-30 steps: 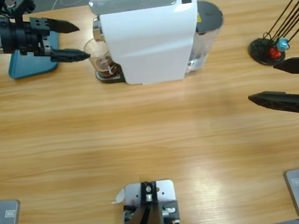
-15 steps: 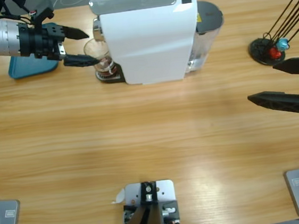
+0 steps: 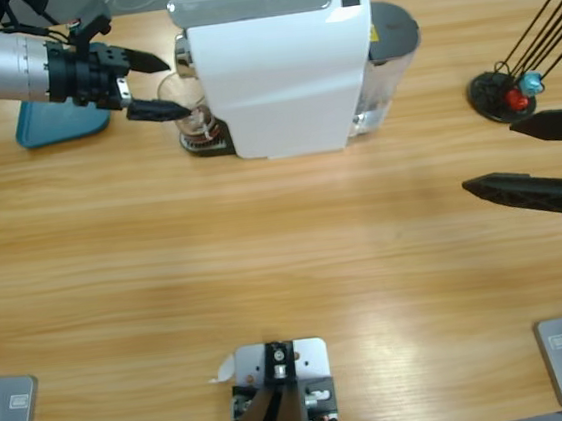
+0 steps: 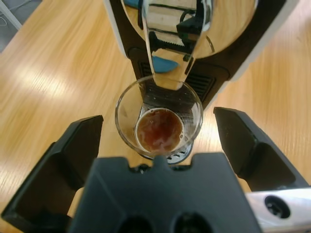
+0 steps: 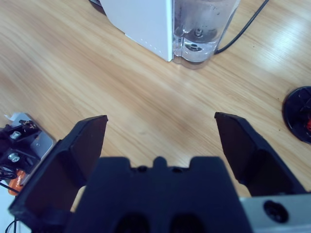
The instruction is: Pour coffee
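A small clear glass point(image 4: 159, 124) stands on the drip tray under the chrome spout point(image 4: 171, 43) of the white coffee machine point(image 3: 276, 70). A shallow layer of dark brown coffee point(image 4: 159, 130) lies in its bottom. My left gripper point(image 4: 158, 121) is open, with one jaw on each side of the glass and neither touching it. In the high view the left gripper point(image 3: 175, 84) reaches in from the upper left to the glass point(image 3: 190, 107). My right gripper point(image 3: 489, 156) hangs open and empty at the right edge, over bare wood point(image 5: 160, 121).
A blue pad point(image 3: 56, 126) lies under the left arm. A black capsule stand point(image 3: 503, 94) with thin rods and red and blue capsules stands at the far right. The machine's clear water tank point(image 5: 204, 26) and a black cable point(image 5: 243, 26) sit at the machine's right side.
My left gripper has moved a little right and down, at the glass it had already reached. The right gripper has barely moved.
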`<state>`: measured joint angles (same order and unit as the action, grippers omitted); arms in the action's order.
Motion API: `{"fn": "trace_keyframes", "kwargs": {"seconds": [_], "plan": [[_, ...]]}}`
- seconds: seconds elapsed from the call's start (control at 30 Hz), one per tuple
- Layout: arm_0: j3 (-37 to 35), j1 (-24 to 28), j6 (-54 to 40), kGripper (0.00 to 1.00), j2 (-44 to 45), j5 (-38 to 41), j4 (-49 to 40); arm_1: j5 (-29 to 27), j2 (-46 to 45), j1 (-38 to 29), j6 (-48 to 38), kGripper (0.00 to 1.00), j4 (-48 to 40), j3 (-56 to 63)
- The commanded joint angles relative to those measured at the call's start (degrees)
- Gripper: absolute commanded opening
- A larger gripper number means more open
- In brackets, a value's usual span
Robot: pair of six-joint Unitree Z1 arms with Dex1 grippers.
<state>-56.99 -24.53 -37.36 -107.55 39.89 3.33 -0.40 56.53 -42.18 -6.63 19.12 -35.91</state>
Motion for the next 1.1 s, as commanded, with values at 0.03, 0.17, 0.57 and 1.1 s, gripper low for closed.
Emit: {"fn": "trace_keyframes", "kwargs": {"seconds": [0.03, 0.17, 0.57, 1.1], "plan": [[-0.62, -1.31, -0.6, 1.0, -4.81, -0.87, -0.08, 0.22, 1.16, -0.53, -0.67, 1.0, -0.57, 2.07], [-0.67, -1.93, -0.6, 1.0, -5.5, -1.17, -0.08, 0.29, 1.18, -0.53, -0.67, 1.0, -0.57, 2.07], [-1.35, -2.98, -0.52, 0.983, -6.46, -4.25, -0.08, 0.43, 1.46, -0.53, -0.67, 1.0, -0.57, 2.07], [-1.3, -2.61, -0.36, 0.503, -6.97, -4.44, 0.62, 0.48, 1.92, -0.55, -0.67, 1.0, -0.66, 1.98]]}}
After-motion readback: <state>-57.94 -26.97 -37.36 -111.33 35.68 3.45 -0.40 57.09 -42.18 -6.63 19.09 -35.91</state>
